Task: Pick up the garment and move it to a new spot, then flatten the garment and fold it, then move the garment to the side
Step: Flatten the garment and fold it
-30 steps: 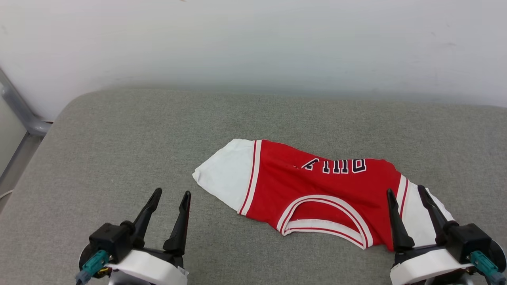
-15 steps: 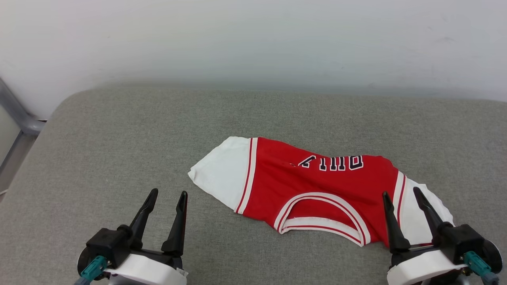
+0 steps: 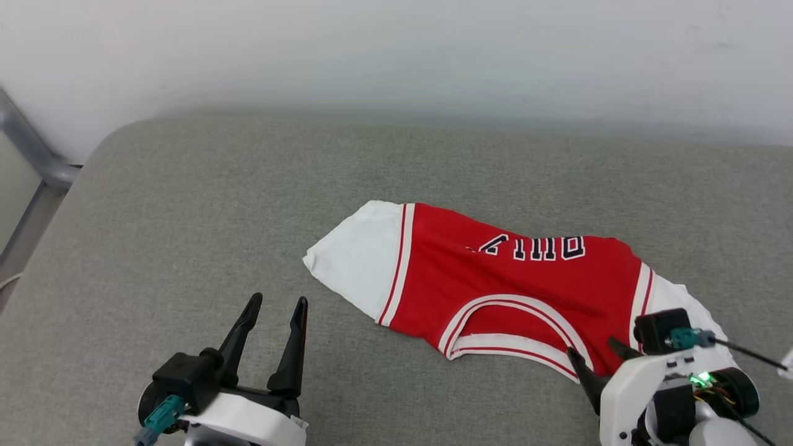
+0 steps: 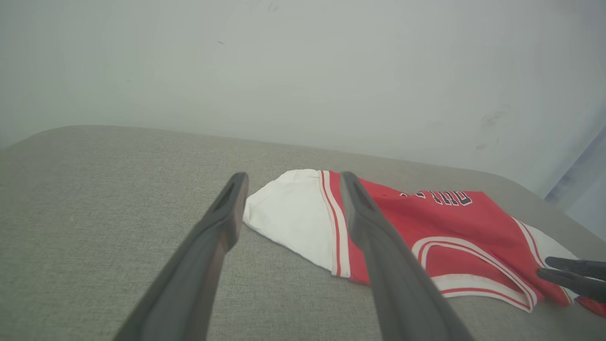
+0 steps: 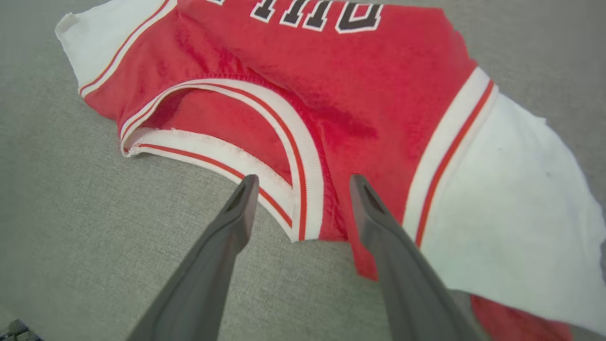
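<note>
Right wrist view: the right gripper stood with its jaws spread wide and gripped nothing. Its two tips hung at the near edge of the jersey. One was at the corner of the striped collar and the other over the red shoulder, just short of the sleeve trim. Whether either tip touched the cloth could not be told. A white sleeve spread out to the right of the fingers. Ahead of them lay the red chest, and beyond that the black, white-outlined letters, read upside down.

In the head view, the left gripper was likewise wide open and empty. It hung over bare cushion, apart from the jersey, whose other white sleeve lay ahead of it and to its right.

The jersey lay rumpled and partly doubled over on the grey woven cushion, directly before the right gripper. The cushion ran on past both grippers to a plain white wall. A grey metal rail slanted down beside the cushion's far corner, well off to the left of the left gripper.
</note>
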### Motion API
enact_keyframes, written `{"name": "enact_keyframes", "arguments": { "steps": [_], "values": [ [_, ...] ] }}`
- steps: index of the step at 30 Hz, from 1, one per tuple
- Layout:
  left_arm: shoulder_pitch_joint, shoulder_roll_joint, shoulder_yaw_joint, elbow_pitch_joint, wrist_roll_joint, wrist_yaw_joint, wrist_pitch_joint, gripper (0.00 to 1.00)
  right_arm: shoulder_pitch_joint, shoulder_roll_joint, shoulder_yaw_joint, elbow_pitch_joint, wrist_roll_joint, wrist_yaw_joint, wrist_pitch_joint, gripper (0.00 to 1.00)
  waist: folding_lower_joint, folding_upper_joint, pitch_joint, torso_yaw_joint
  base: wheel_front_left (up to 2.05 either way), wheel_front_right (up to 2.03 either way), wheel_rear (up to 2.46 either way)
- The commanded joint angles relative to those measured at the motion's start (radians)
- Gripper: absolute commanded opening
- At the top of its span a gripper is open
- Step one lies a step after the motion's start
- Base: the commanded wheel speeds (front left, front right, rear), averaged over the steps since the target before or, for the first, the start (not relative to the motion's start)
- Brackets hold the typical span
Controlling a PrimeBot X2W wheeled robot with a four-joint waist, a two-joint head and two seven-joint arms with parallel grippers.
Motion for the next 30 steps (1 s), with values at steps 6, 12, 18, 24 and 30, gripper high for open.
{"name": "enact_keyframes", "arguments": {
  "steps": [6, 12, 18, 24, 30],
  "values": [
    [-0.035, -0.014, -0.010, 0.011, 0.011, -0.005, -0.003, 1.00, -0.056, -0.066, 0.033, -0.044, 0.085, -0.001, 0.311, 1.00, 0.0000, 0.0000, 0.040, 0.043, 0.00, 0.00, 0.00],
    [-0.055, -0.012, -0.030, 0.016, 0.002, -0.006, -0.003, 1.00, -0.062, -0.089, 0.031, -0.029, 0.090, -0.001, 0.487, 1.00, 0.0000, 0.0000, 0.066, 0.078, 0.00, 0.00, 0.00],
    [-0.059, -0.012, -0.037, 0.024, -0.003, -0.006, -0.003, 1.00, -0.027, -0.078, 0.054, 0.005, 0.100, -0.001, 0.551, 0.00, 0.0000, 0.0000, 0.067, 0.092, 0.00, 0.00, 0.00],
    [-0.054, -0.012, -0.031, 0.032, -0.004, -0.006, -0.003, 1.00, -0.010, -0.081, 0.061, 0.016, 0.101, -0.001, 0.559, 0.00, 0.0000, 0.0000, 0.047, 0.082, 0.00, 0.00, 0.00],
    [-0.032, -0.011, -0.030, 0.039, -0.003, -0.006, -0.003, 1.00, -0.004, -0.082, 0.048, -0.047, 0.126, -0.001, 0.568, 0.00, 0.0000, 0.0000, 0.010, 0.061, 0.00, 0.00, 0.00]
  ]
}}
